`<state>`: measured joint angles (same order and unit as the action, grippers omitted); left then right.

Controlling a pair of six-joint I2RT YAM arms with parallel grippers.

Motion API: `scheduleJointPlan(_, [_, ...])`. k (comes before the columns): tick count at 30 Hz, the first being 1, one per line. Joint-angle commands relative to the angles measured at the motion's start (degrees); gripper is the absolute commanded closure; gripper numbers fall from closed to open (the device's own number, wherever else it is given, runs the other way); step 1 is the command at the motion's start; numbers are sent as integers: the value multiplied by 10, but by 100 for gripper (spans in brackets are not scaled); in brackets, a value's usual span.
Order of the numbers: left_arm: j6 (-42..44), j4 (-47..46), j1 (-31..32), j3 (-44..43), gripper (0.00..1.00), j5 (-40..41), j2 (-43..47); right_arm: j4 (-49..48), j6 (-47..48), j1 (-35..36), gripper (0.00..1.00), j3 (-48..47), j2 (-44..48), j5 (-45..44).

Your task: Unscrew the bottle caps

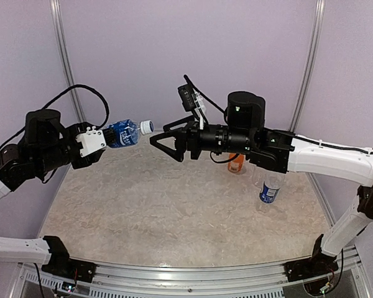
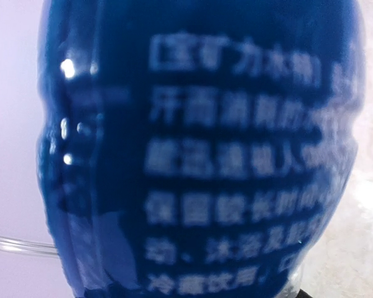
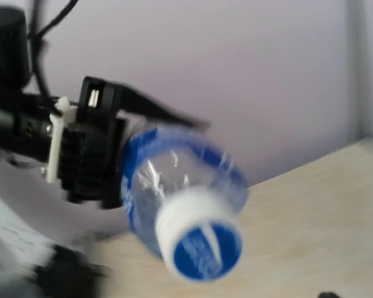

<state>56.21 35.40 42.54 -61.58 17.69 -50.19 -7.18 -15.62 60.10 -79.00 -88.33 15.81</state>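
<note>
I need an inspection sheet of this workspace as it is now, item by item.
Surface: pale marbled table.
Job's things: labelled bottle held sideways in the air, cap on; orange bottle and second labelled bottle stand by the right arm.
Clutter: nothing seen.
Claws: left claw shut on the labelled bottle; right claw open, just off the cap.
Cables: black cable loops above the left arm.
Surroundings: lilac walls, metal posts.

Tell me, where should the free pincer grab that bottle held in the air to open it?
By the white cap, coming straight in from the cap end: the left pincer holds the bottle sideways, cap pointing at the open right pincer.
</note>
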Motion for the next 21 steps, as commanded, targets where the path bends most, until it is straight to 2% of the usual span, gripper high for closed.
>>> scheduleJointPlan(1, [73,-115,10,16,62,60,8,-96,-272,-30,15,16,-45,128])
scheduleJointPlan(7, [70,-99,11,23,62,59,9,-128,-277,-30,20,-14,-59,143])
scheduleJointPlan(11, [74,-100,11,25,62,58,9,-96,-270,-31,29,-39,-73,127])
scheduleJointPlan(17, [80,-102,12,26,62,57,6,-66,-288,-34,38,-87,-106,133])
scheduleJointPlan(18, [80,-101,12,26,62,57,6,-64,-289,-36,42,-91,-109,132])
scheduleJointPlan(21, [81,-103,12,25,61,58,5,-74,-303,-43,63,-94,-115,142])
